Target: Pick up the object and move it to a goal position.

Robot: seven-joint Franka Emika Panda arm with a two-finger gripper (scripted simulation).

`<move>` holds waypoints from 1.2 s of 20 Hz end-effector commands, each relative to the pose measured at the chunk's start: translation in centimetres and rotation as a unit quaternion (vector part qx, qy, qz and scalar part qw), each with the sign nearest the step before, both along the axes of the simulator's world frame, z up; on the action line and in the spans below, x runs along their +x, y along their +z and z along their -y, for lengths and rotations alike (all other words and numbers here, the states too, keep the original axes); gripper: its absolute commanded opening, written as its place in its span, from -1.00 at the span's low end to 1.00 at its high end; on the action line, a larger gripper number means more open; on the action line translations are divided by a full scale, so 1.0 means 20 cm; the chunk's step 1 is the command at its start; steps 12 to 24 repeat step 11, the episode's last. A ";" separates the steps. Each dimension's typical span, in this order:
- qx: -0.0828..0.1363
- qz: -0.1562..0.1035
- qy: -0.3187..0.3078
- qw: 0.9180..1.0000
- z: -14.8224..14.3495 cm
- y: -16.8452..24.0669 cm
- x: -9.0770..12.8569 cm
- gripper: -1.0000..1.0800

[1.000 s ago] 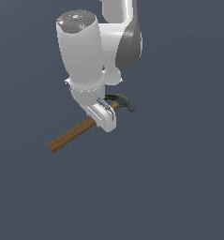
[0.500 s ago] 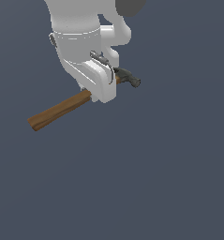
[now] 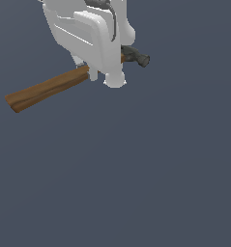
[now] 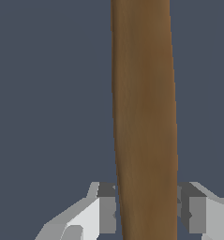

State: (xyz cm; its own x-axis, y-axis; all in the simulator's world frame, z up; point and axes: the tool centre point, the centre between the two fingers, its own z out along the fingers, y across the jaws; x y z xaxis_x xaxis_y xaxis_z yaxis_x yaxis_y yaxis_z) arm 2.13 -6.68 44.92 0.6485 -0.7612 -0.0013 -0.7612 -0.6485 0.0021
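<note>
Taking the hammer [image 3: 47,89] as the landmark and reading the exterior view from its left: the free end of the brown wooden handle [image 4: 144,117] sits lowest and farthest to that view's left, and the shaft rises gently toward the right until it passes behind the white arm [image 3: 93,34]. The gripper [image 4: 146,213] comes next along the shaft, clamped on the handle close to the head end, and just past it, on the exterior view's right, the dark grey head [image 3: 135,56] pokes out. In the wrist view the 2 fingers [image 4: 106,208] press against opposite sides of the handle with no gap showing, so the gripper is narrowed onto the hammer and carrying it; nothing is seen beneath the tool, and no goal marker appears in either view. The risk, as I judge it, comes from where the hold sits: nearly all the handle hangs out to 1 side of the fingers, so a quick swing or sudden stop could let the shaft pivot between the pads, droop at its free end, or slide out altogether before the goal is reached.
</note>
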 end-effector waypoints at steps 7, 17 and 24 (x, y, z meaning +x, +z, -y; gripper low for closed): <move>0.000 0.001 0.000 1.000 0.00 0.13 0.01 -1.00; 0.000 0.001 0.000 1.000 0.00 0.14 0.01 -1.00; 0.000 0.001 0.000 1.000 0.00 0.14 0.01 -1.00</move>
